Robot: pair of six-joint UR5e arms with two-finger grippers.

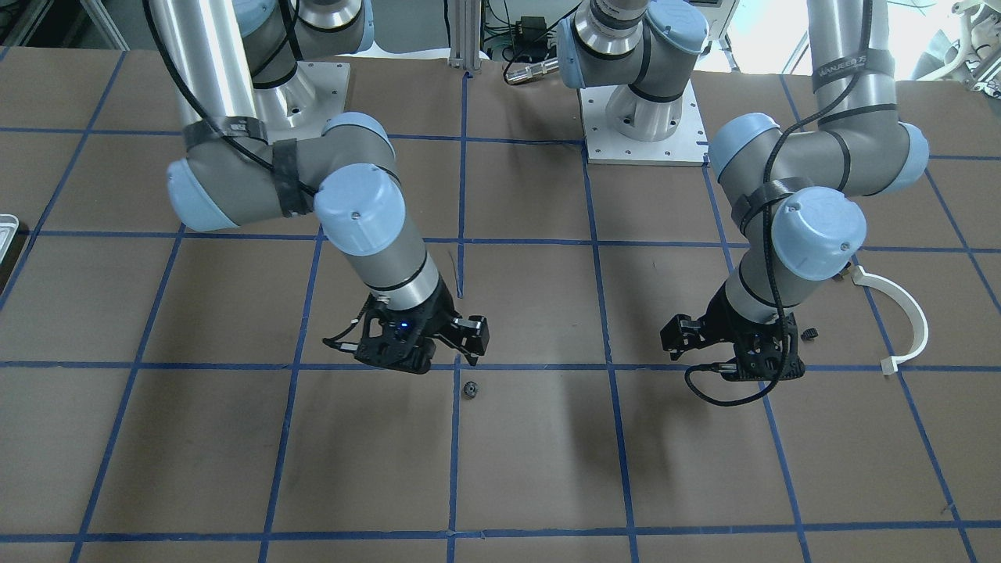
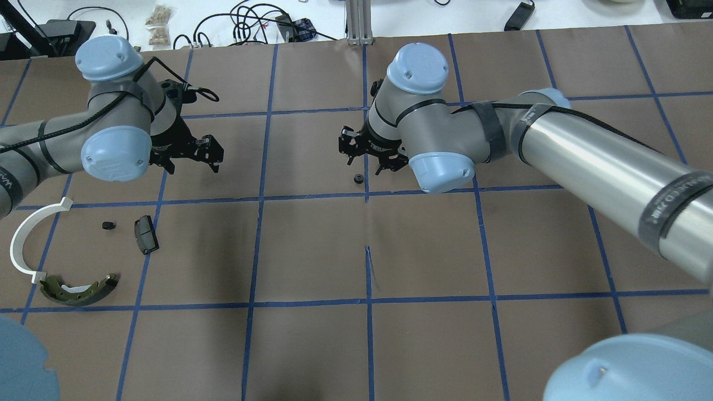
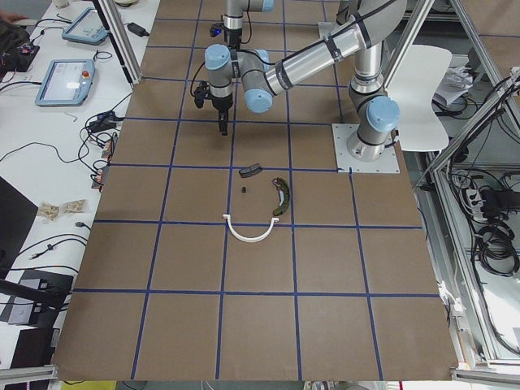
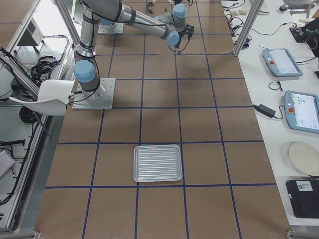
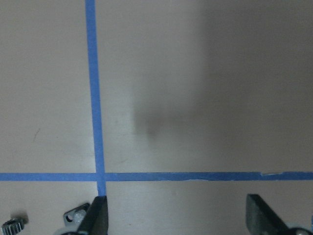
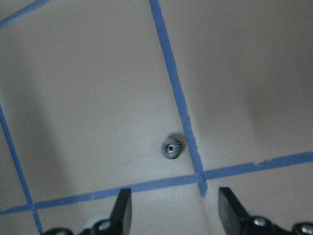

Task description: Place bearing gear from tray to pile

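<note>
One bearing gear (image 6: pixel 171 147) lies loose on the table (image 2: pixel 312 250) just ahead of your right gripper (image 6: pixel 175 208), which is spread and empty. Your left gripper (image 5: pixel 178 215) is spread too. A grasp seems next, then a carry to the pile (image 2: pixel 146 234).

spread end effector (image 5: pixel 178 215) near tape cross (image 5: pixel 100 176)

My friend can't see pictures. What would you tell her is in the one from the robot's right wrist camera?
A tiny toothed gear lies flat on the brown table, right beside a blue tape line and near where two tape lines cross. The right gripper shows at the bottom edge, open and empty, its two dark fingers spread wide.
</note>
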